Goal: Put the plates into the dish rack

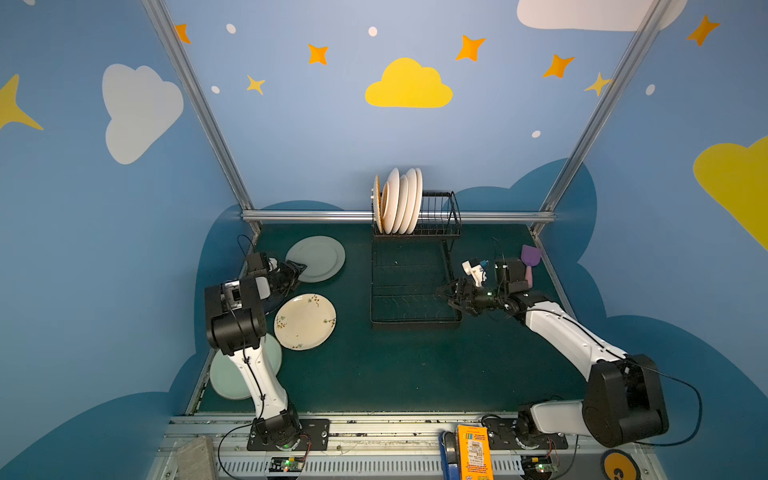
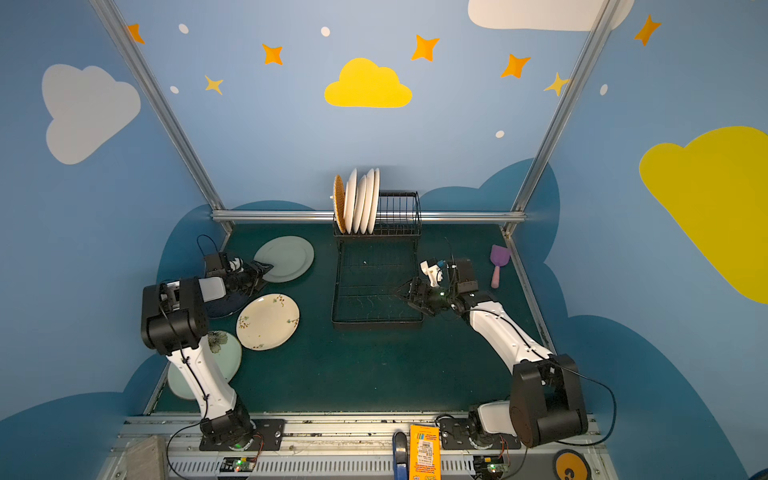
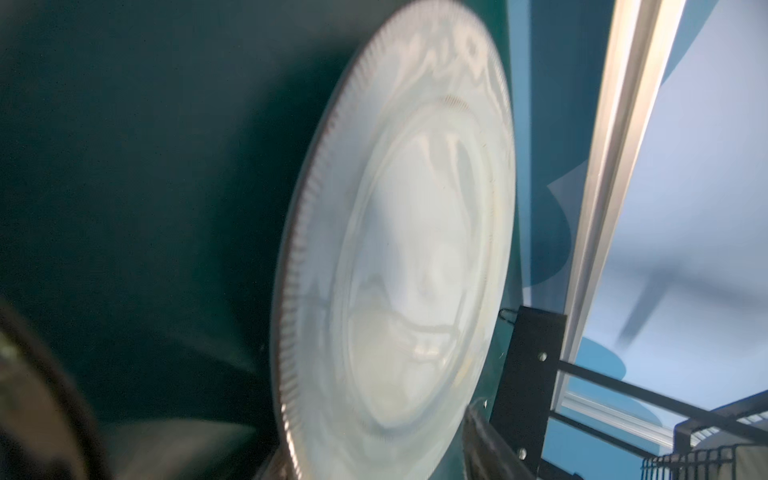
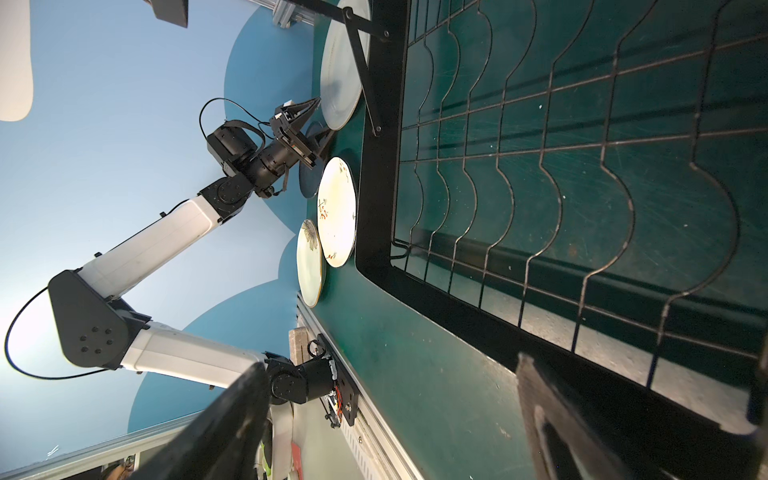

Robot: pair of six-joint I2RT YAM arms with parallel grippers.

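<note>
Dark green matting, matte and scuffed, covers the desk (image 1: 395,374) inside a booth of blue walls painted with clouds and stars. At centre frame in both top views sits the dish rack (image 1: 415,322), made of black wire. It is a flat rectangular tray with wavy cross-wires, joined at its upper end to a raised slotted basket (image 1: 440,214). A row of round plates (image 1: 401,203) stands on edge in the basket's left slots. Most are pale and glossy, and the leftmost is an orange-patterned plate (image 2: 339,208). Four more lie flat on the desk at the left of the frame:

- a grey-green plate (image 1: 322,255) with a finely ribbed rim;
- a cream plate (image 1: 305,322) with small floral sprigs;
- a mint plate (image 1: 226,380), partly under the left arm;
- a navy plate (image 2: 224,309), mostly hidden below the wrist.

The left gripper (image 1: 297,270) has its jaws partly apart at the grey-green plate's lower-left rim; whether the pads touch it cannot be told. The right gripper (image 1: 445,298) hovers at the tray's right edge, jaws spread wide and empty. A purple spatula (image 1: 530,259) lies near the desk's right border.
</note>
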